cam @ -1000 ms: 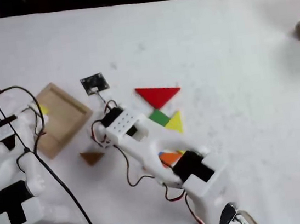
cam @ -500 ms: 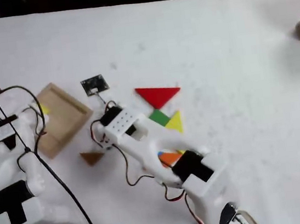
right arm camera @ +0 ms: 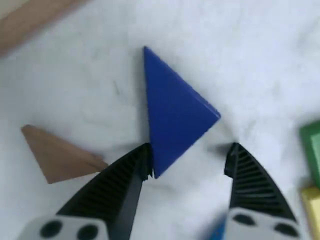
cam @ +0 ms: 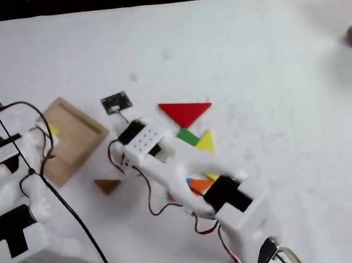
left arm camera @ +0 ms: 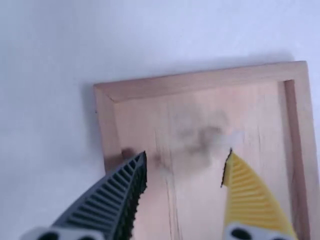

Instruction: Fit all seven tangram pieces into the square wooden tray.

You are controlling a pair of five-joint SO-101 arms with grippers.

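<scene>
The square wooden tray (cam: 73, 138) lies on the white counter (cam: 270, 60) near the left arm, turned at an angle to the counter's edge. Our left tool (left arm camera: 184, 167) hangs over it with its dark and yellow fingers apart, gripping nothing; between them we see the tray's wooden floor. The blue triangle (right arm camera: 172, 112) lies flat on the counter not far from the tray. Our right tool (right arm camera: 190, 160) stands over it with fingers spread, and one corner of the triangle sits between them, right against one finger; whether they touch we cannot tell. The brown triangle (cam: 108, 185) lies just beside, between the tray and the right arm. Farther out, the red triangle (cam: 185, 112) has one point aimed toward the green square (cam: 188, 138), and the yellow triangle (cam: 205, 142) touches that square's side. An orange piece (cam: 200, 184) peeks out from under the right arm, partly hidden, so we cannot tell its shape.
</scene>
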